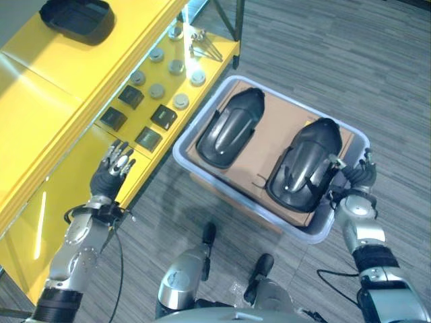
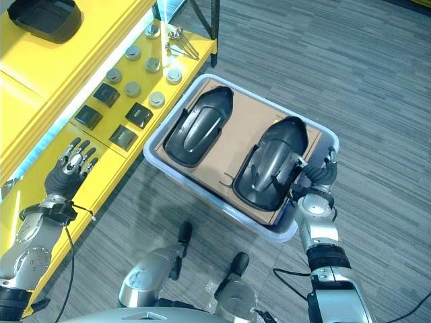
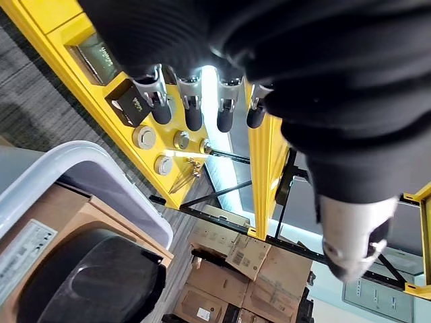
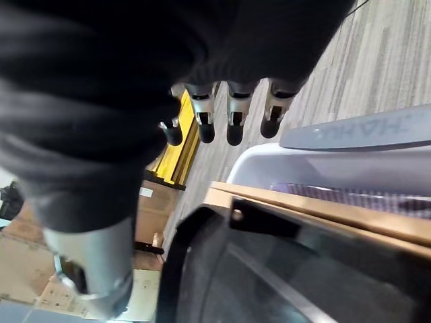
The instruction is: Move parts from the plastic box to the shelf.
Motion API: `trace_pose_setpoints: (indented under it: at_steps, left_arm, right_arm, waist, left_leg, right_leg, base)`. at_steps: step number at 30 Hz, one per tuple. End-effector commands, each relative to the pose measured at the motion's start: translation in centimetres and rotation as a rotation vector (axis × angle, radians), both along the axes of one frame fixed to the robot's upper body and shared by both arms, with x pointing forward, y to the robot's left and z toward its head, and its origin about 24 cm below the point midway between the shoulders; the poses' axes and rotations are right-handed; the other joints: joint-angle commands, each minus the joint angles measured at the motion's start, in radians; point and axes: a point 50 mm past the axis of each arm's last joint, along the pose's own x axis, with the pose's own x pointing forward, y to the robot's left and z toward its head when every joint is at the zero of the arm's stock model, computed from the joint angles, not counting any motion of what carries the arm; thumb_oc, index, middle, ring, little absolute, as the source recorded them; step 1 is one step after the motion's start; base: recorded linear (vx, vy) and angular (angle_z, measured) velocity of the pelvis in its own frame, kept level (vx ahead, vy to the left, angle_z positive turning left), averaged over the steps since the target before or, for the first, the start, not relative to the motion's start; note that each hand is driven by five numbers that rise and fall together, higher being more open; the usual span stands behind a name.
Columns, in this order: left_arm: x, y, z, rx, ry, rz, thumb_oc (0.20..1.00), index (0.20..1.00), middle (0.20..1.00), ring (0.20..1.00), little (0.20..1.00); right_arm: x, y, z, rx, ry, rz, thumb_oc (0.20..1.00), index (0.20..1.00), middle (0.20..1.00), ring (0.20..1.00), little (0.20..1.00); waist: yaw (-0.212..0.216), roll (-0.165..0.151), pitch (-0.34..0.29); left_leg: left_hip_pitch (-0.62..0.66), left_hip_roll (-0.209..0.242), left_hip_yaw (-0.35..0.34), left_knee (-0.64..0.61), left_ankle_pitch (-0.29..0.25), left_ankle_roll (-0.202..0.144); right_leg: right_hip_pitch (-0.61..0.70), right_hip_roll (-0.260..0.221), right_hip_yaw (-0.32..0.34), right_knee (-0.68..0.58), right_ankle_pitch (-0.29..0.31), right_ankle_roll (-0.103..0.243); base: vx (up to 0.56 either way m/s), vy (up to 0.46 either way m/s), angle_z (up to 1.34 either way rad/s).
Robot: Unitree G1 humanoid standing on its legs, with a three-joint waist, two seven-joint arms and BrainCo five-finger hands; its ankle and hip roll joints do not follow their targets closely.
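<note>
My right hand sits at the four o'clock corner of the plastic box, over its rim, with the fingers fairly straight and loose, closed on nothing. The nearer black part lies just at nine o'clock of that hand, right against it as far as I can see from my head; whether a fingertip actually touches the shell I cannot tell. In my right wrist view the same dark shell fills the space below my fingertips, with the box's pale wall beyond it.

My left hand hovers over the near edge of the yellow shelf, fingers spread and straight, empty.

Both task parts are in the box, resting on a brown cardboard sheet. The second black part lies at ten o'clock of the first, apart from it, both pointing the same slanted way.

At twelve to one o'clock of my left hand, on the shelf's lower level, sit four small dark square blocks, then a cluster of round grey discs, and past those some thin metal pieces. On the upper level, far at eleven o'clock, a black tray rests.

The box stands on a brown cardboard box.
</note>
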Motion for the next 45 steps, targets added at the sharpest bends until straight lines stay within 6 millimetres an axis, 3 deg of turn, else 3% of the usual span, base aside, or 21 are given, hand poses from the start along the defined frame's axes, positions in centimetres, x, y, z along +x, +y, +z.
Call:
trace_pose_setpoints:
  at_steps: [1,3,10,19,30,40,45]
  left_arm:
    - [-0.4,0.2,1.0,-0.011,-0.083,0.011,1.000,1.000,1.000,1.000,1.000]
    - [-0.5,0.2,0.7,-0.023,-0.078,0.009,1.000,1.000,1.000,1.000,1.000]
    - [-0.6,0.1,0.3,-0.029,-0.077,0.024,1.000,1.000,1.000,1.000,1.000]
    - [-0.7,0.0,0.3,-0.031,-0.084,0.036,1.000,1.000,1.000,1.000,1.000]
    - [-0.8,-0.1,0.2,-0.034,-0.063,0.027,1.000,1.000,1.000,1.000,1.000]
    - [-1.0,-0.4,-0.4,-0.037,-0.043,0.016,1.000,1.000,1.000,1.000,1.000]
    - [-1.1,-0.5,-0.6,-0.048,-0.040,0.015,1.000,1.000,1.000,1.000,1.000]
  right_arm:
    - [-0.4,0.3,-0.4,-0.074,0.029,0.068,1.000,1.000,1.000,1.000,1.000]
    - [-1.0,0.7,-1.8,-0.065,0.068,0.071,1.000,1.000,1.000,1.000,1.000]
    - [-1.9,1.5,-3.9,-0.048,0.132,0.086,1.000,1.000,1.000,1.000,1.000]
    - [-2.0,1.7,-4.0,-0.048,0.114,0.096,1.000,1.000,1.000,1.000,1.000]
    - [-0.8,1.8,-2.3,-0.044,0.068,0.100,1.000,1.000,1.000,1.000,1.000]
    - [-1.3,2.2,-4.0,-0.027,0.157,0.096,1.000,1.000,1.000,1.000,1.000]
    - [-2.2,2.1,-5.7,-0.043,0.263,0.092,1.000,1.000,1.000,1.000,1.000]
  waist:
    - [-0.007,-0.026,-0.075]
    - [-0.011,-0.026,-0.072]
    - [-0.020,-0.022,-0.062]
    - [-0.022,-0.017,-0.051]
    - [-0.010,-0.012,-0.054]
    - [-0.006,-0.011,-0.053]
    - [-0.010,-0.014,-0.051]
  left_leg:
    - [-0.061,0.065,0.017,0.087,-0.100,-0.061]
    - [-0.059,0.065,0.023,0.090,-0.102,-0.061]
    - [-0.065,0.063,0.029,0.093,-0.103,-0.062]
    - [-0.070,0.060,0.030,0.097,-0.103,-0.063]
    - [-0.061,0.054,0.025,0.104,-0.106,-0.061]
    - [-0.048,0.050,0.023,0.105,-0.109,-0.060]
    - [-0.050,0.050,0.026,0.109,-0.111,-0.061]
  right_leg:
    - [-0.071,-0.054,0.005,-0.005,0.027,0.036]
    - [-0.071,-0.057,0.008,-0.004,0.029,0.038]
    - [-0.078,-0.061,0.017,-0.002,0.030,0.038]
    - [-0.085,-0.065,0.018,0.001,0.032,0.037]
    - [-0.075,-0.073,0.013,0.008,0.031,0.041]
    - [-0.062,-0.076,0.010,0.012,0.029,0.040]
    - [-0.064,-0.077,0.014,0.014,0.028,0.040]
  base:
    - [0.03,0.043,-0.02]
    - [0.01,0.040,-0.02]
    - [0.00,0.015,0.00]
    - [0.00,0.000,0.00]
    - [0.01,0.004,0.01]
    - [0.01,0.006,0.00]
    - [0.00,0.000,0.00]
